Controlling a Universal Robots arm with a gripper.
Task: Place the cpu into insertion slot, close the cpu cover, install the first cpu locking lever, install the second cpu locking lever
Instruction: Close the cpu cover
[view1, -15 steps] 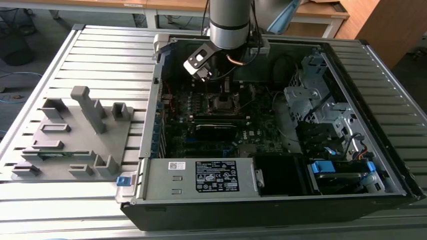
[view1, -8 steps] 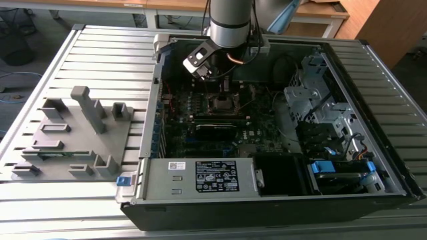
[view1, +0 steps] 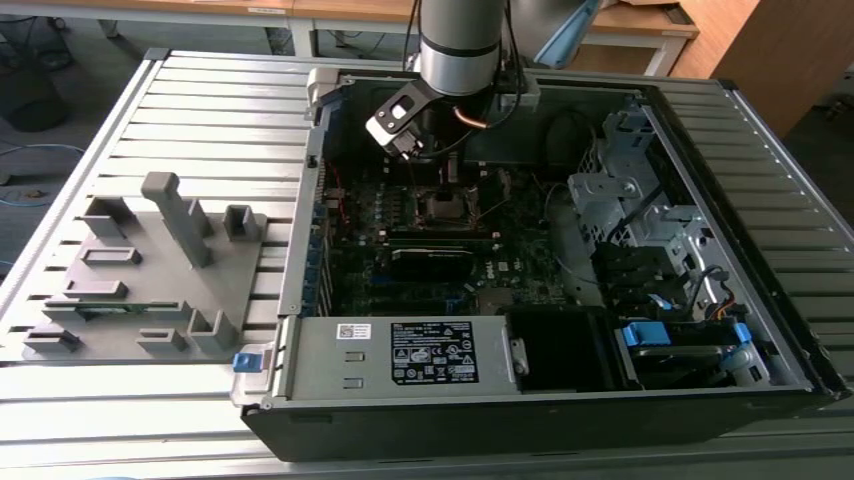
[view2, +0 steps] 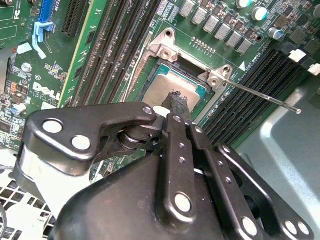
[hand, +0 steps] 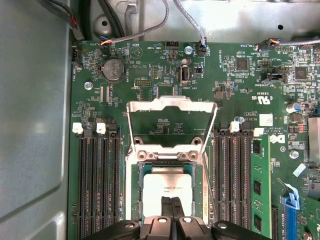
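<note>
Reaching down from the upper middle of the exterior view with the arm (view1: 461, 45), into the open computer case (view1: 561, 420). Holding the gripper (hand: 173, 199) low over the green motherboard (hand: 150, 75). Pressing the two fingers (hand: 167, 207) flat against each other in both wrist views, so clenched on itself and grasping no part.

Placing the tips right at the metal top of the cpu (hand: 167, 182). Not being able to tell from these angles whether touching it or hanging just above.

Seeing the cpu lying flat inside the insertion slot (hand: 134, 180), one edge of it hidden behind the fingers and the black links of the gripper. Finding the cpu cover (hand: 172, 104) swung up and open on the side of the slot away from the fingers, with the green board showing through its square window.

Noticing in the second wrist view one thin locking lever (view2: 260, 96) sticking out free from a corner of the slot, across the black memory slots (view2: 260, 75). Not managing to make out a second lever with certainty.

Looking toward the exterior view's left and finding a grey fixture (view1: 147, 270) resting on the slatted table (view1: 214, 100), well apart from the case. Having difficulty in that view to separate the cpu from the slot, being small, dark and partly covered by the arm.
</note>
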